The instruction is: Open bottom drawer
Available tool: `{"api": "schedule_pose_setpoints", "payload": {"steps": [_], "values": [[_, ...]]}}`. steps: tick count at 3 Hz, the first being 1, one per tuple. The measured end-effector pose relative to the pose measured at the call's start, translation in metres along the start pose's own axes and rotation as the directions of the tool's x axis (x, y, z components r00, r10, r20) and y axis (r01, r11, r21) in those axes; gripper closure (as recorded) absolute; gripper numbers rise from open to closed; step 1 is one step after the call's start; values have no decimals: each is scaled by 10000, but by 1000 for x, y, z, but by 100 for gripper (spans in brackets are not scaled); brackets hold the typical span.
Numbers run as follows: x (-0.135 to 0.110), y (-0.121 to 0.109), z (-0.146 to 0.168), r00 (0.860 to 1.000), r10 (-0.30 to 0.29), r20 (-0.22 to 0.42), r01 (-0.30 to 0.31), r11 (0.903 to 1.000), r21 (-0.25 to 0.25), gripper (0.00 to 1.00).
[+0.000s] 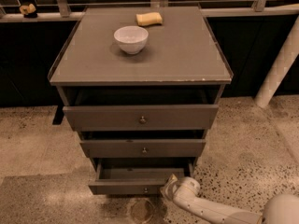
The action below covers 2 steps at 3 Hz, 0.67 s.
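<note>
The bottom drawer (122, 187) of the grey-brown cabinet stands pulled out, with its plain grey inside showing and a tiny brass knob (145, 190) at the centre of its front. My gripper (169, 186) is at the right end of that drawer front, low near the floor, on the end of the white arm that comes in from the bottom right. Above it are the middle drawer (142, 148) and the top drawer (140, 117), both slightly pulled out.
A white bowl (131, 39) and a yellow sponge (149, 18) sit on the cabinet top (187, 55). A white post (278, 73) leans at the right. Speckled floor (252, 143) lies around the cabinet, with a dark round stain (142, 211) in front.
</note>
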State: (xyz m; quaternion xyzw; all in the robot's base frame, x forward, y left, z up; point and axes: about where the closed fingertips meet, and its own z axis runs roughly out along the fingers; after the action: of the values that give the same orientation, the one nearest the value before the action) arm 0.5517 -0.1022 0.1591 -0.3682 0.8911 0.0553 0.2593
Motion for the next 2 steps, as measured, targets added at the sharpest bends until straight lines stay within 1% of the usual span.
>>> {"api": "schedule_pose_setpoints", "payload": {"steps": [2], "values": [[3, 3, -1, 10000, -44, 14, 44, 10000, -1, 100]]}}
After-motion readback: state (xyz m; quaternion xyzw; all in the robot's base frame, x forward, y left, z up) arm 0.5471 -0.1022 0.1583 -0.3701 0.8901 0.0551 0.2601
